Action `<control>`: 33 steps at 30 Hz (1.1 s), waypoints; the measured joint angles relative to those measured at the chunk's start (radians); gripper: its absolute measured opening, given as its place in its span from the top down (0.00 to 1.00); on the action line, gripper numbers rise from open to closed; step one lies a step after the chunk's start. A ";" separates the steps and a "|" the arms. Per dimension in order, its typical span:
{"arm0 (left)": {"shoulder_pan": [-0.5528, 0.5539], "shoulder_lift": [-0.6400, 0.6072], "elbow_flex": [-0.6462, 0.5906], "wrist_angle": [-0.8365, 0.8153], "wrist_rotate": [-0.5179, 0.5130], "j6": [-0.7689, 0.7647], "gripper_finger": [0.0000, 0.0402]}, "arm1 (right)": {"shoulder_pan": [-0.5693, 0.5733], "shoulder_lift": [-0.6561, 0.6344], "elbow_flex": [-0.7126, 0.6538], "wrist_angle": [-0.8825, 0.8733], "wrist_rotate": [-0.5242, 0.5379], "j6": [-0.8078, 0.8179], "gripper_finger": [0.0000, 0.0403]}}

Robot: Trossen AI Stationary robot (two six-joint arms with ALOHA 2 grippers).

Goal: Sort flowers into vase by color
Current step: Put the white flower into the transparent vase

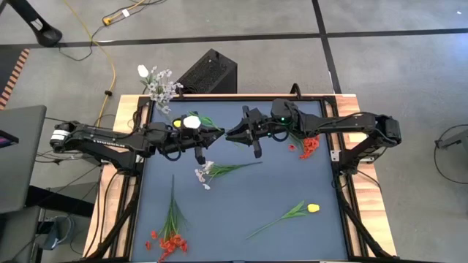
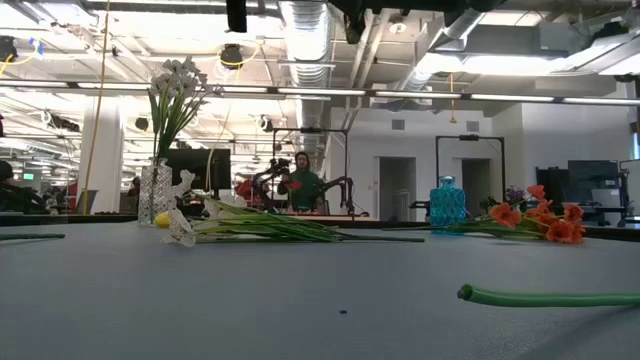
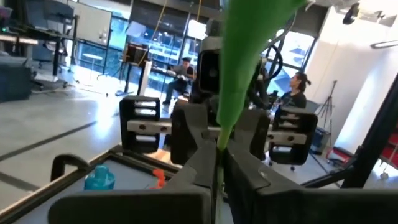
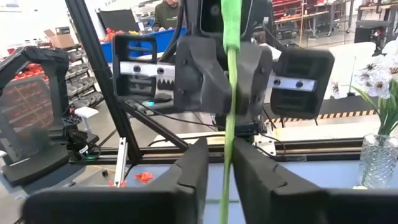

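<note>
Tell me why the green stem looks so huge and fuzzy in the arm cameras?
In the left wrist view the stem sits right against the lens, so it blurs. In the right wrist view it is close and soft too. In the low view, ceiling lights glare.

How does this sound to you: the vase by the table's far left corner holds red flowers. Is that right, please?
Not quite. The vase by the far left corner of the table holds white flowers, not red ones. The low view shows this most clearly, and the high view agrees.
</note>
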 joint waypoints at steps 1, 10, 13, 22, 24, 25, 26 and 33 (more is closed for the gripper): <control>0.000 0.000 0.000 -0.005 -0.006 -0.001 0.99 | 0.000 0.000 0.000 0.004 0.000 0.000 0.73; 0.000 -0.076 0.006 -0.137 -0.004 0.021 1.00 | -0.010 0.000 0.002 0.006 -0.002 0.001 0.44; 0.000 -0.155 0.041 -0.323 -0.016 0.011 1.00 | -0.018 -0.002 0.002 0.004 -0.011 0.017 0.39; -0.020 -0.417 0.190 -1.026 -0.222 -0.188 1.00 | -0.023 -0.004 0.002 -0.014 -0.015 0.045 0.37; -0.027 -0.467 0.202 -1.096 -0.349 -0.212 1.00 | -0.023 -0.004 0.002 -0.020 -0.015 0.045 0.37; -0.026 -0.487 0.203 -1.122 -0.406 -0.221 1.00 | -0.023 -0.004 0.002 -0.024 -0.015 0.045 0.37; -0.026 -0.505 0.201 -1.146 -0.457 -0.231 1.00 | -0.023 -0.004 0.002 -0.028 -0.015 0.045 0.37; -0.025 -0.565 0.195 -1.353 -0.665 -0.316 1.00 | -0.023 -0.004 0.002 -0.036 -0.015 0.045 0.37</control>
